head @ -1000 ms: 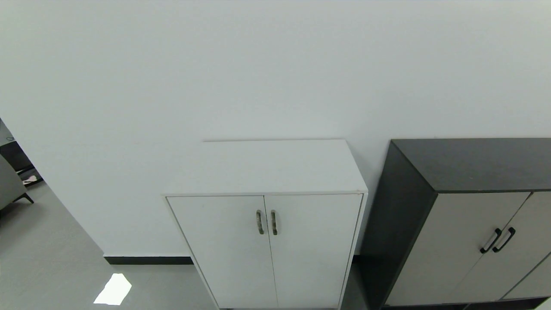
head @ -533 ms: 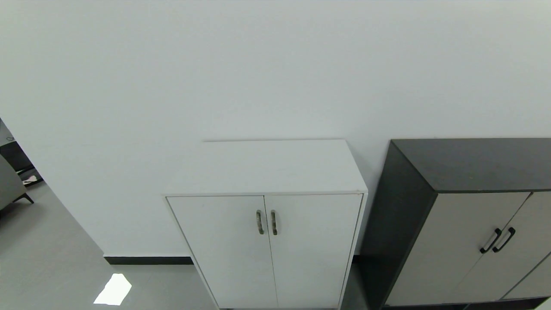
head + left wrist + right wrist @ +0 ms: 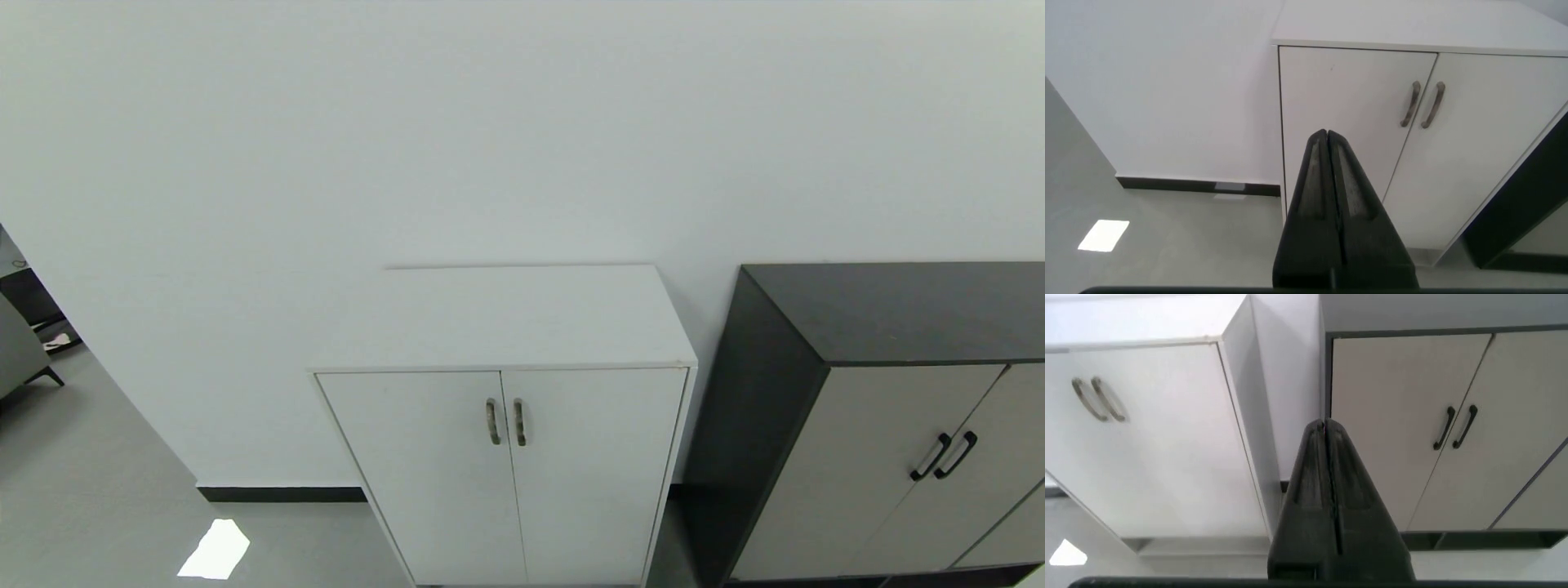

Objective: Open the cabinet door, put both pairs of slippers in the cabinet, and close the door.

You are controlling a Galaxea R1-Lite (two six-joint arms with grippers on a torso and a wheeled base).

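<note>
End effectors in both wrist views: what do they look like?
The left end effector and right end effector look alike: each is a matte black wedge, split lengthwise, narrowing to a thin tip and widening into a broad black base.

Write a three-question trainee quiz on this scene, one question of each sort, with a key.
1. True or false: the white cabinet has both doors shut.
2. Pick one. The left gripper is: A) open; B) shut with nothing in it; C) shut on a slipper.
3. Fill in: in the head view, the dark cabinet stands on the white cabinet's ____ side.
Key: 1 true; 2 B; 3 right.
</note>
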